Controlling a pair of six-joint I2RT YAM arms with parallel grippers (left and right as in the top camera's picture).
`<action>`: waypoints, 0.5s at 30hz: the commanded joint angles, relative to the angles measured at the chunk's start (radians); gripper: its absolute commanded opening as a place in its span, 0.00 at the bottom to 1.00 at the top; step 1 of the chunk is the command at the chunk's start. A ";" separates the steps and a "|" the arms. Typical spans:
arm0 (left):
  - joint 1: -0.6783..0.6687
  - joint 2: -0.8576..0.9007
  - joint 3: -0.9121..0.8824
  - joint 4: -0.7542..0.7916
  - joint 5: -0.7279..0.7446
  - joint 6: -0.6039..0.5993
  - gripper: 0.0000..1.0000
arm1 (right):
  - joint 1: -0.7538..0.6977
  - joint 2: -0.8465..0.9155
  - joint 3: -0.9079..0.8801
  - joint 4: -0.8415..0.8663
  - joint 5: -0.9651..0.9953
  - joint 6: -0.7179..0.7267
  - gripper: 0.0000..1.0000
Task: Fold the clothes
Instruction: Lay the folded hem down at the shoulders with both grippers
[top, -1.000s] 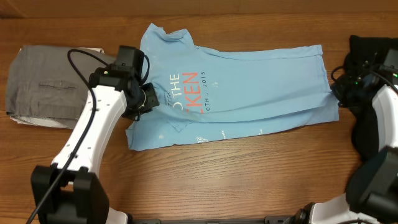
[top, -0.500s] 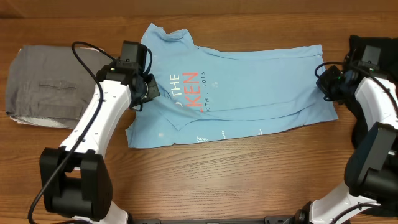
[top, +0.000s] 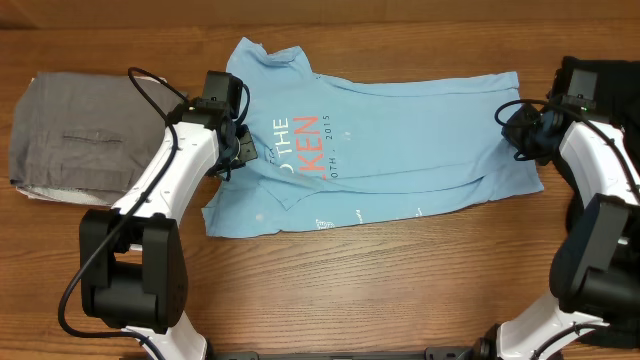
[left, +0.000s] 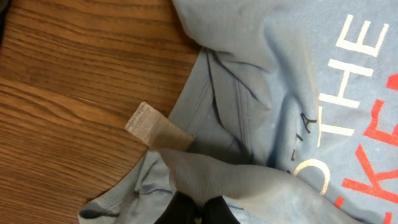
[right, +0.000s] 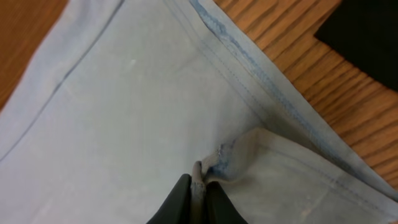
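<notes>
Light blue cotton T-shirt (top: 400, 130) lying flat: left gripper (top: 244, 153) pinches the collar (left: 208, 87), while right gripper (top: 513, 129) still clamps the right hem (right: 273, 93), readying a two-handed fold.

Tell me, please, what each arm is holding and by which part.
Both hold the T-shirt. The left jaws pinch a bunched fold near the neck label, and the right jaws pinch a fold at the hem on the opposite end.
</notes>
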 joint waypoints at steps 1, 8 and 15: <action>0.007 0.012 0.014 0.004 -0.027 -0.005 0.04 | 0.006 0.060 0.000 0.020 0.016 0.005 0.09; 0.011 0.028 0.014 0.005 -0.035 -0.012 0.04 | 0.006 0.122 0.000 0.094 -0.015 0.005 0.10; 0.013 0.044 0.014 0.017 -0.058 -0.011 0.06 | 0.006 0.121 0.002 0.152 -0.070 -0.007 0.33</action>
